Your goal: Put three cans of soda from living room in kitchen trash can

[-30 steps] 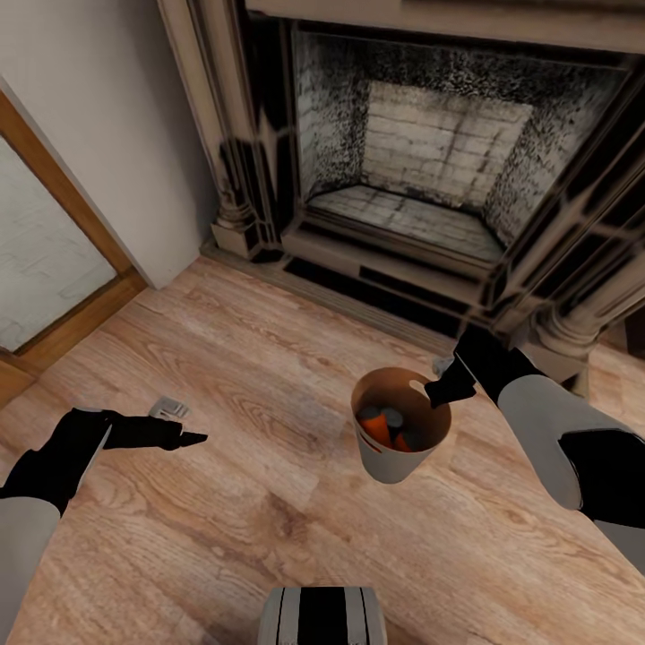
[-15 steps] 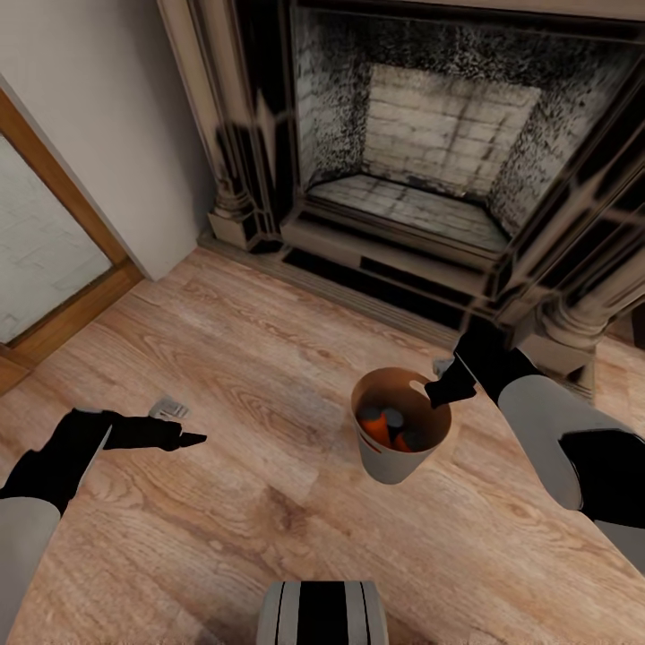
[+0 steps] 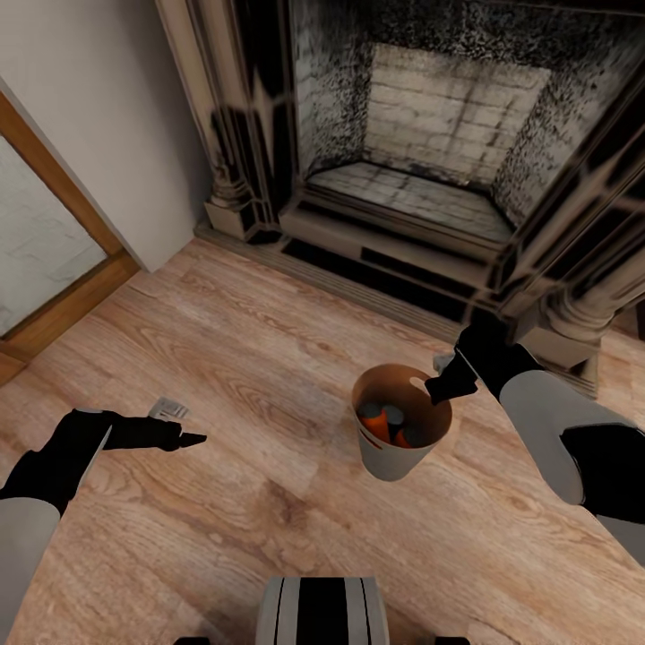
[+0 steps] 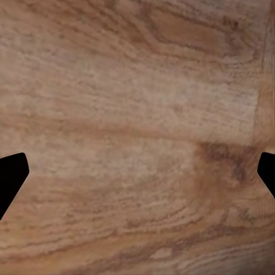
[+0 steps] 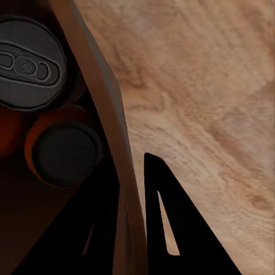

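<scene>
The right end effector (image 3: 441,387) pinches the rim of the pale grey, brown-lined tapered bucket (image 3: 391,454), held above the wooden plank floor (image 3: 269,358) near the stone fireplace (image 3: 421,170). Orange soda cans (image 3: 378,424) with silvery tops lie inside. The left end effector (image 3: 184,438) hangs spread wide and empty.

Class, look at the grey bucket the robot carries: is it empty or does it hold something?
Not empty. The bucket holds soda cans: orange sides and silvery tops show inside its brown interior, and the right gripper pinches its rim.
</scene>
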{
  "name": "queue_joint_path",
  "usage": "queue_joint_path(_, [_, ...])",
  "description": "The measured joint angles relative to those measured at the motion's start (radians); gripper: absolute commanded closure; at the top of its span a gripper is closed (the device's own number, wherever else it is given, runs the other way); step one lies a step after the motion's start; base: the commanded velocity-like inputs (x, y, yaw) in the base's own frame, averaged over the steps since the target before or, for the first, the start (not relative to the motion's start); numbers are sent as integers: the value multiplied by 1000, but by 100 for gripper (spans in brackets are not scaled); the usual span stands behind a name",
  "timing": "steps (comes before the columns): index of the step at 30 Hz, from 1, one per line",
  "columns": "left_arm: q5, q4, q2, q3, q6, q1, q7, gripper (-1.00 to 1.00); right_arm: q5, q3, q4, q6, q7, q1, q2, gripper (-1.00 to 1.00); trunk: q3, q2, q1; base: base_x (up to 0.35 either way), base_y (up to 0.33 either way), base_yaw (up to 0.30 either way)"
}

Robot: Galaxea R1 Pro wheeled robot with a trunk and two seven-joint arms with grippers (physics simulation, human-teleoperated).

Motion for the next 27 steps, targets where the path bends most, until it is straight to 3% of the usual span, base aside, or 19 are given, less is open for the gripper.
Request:
queue_joint_path(3, [-2, 1, 0, 0, 0, 0, 0, -100, -16, -13, -3, 0, 42, -2, -34, 100, -12, -1, 2, 0, 0, 0])
queue_joint_path(13, [7, 0, 0, 0, 0, 0, 0, -100, -3, -10, -2, 0, 54, -9, -33, 100, -16, -1, 2, 0, 0, 0])
queue_joint_path(14, [7, 0, 0, 0, 0, 0, 0, -100, -3, -10, -2, 0, 54, -9, -33, -100, -16, -1, 2, 0, 0, 0])
queue_joint_path(15, [8, 0, 0, 1, 0, 0, 0, -100, 57, -16, -16, -8, -9, 12, 0, -100, -16, -1, 2, 0, 0, 0])
queue_joint_path(16, [8, 1, 0, 1, -1, -1, 0, -100, 37, -20, -8, -7, -4, 11, 4, -100, -16, -1, 2, 0, 0, 0])
queue_joint_path(18, [8, 0, 0, 1, -1, -1, -1, -100, 60, -15, -8, -13, -9, 33, 4, -100, -16, -1, 2, 0, 0, 0])
queue_joint_path(27, [8, 1, 0, 1, -6, 0, 0, -100, 52, -18, -18, -11, -5, 47, 6, -100, -16, -1, 2, 0, 0, 0])
